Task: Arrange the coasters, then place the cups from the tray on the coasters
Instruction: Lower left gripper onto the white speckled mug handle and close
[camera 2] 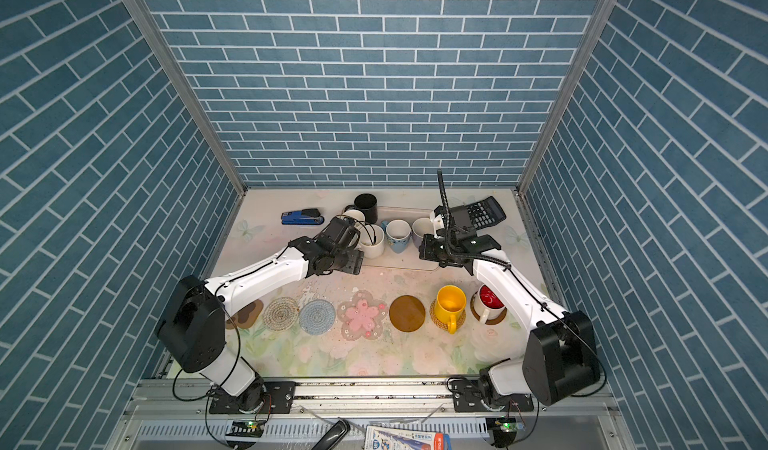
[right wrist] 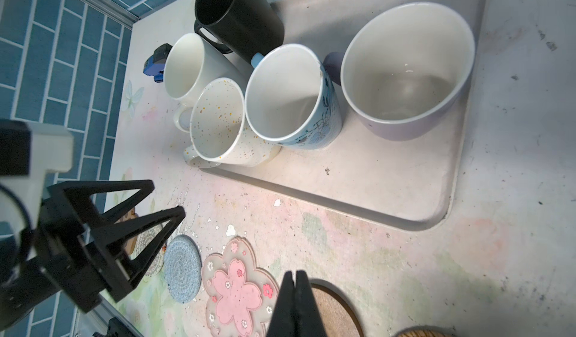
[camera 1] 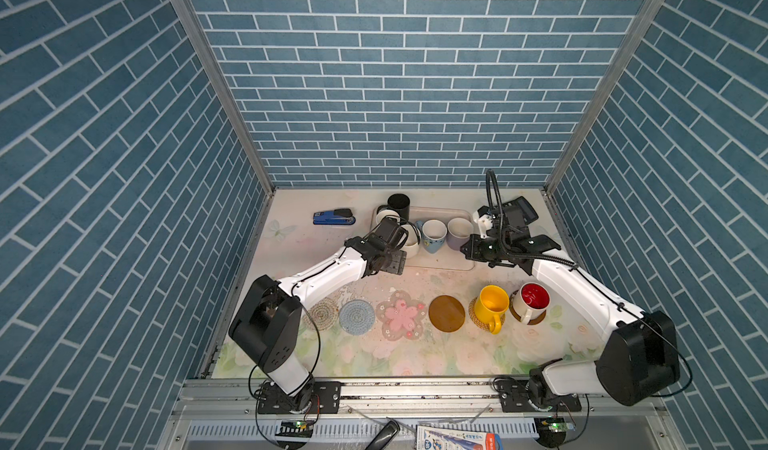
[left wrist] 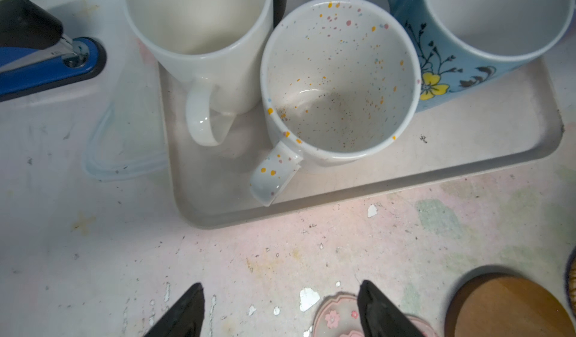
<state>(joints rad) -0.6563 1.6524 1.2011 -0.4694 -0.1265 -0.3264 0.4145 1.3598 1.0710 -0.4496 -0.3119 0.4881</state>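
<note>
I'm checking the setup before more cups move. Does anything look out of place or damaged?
Two strays flank the tray: a blue stapler to its left, a black calculator to its right. The table covering is chipped in white flecks in front of the tray. The cups all stand upright.

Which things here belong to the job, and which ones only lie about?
Job: coasters, tray, cups on it, yellow cup, red-lined cup.
Lying about: blue stapler, black calculator.

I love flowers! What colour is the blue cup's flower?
The blue cup has a yellow flower; clearest in the left wrist view.
</note>
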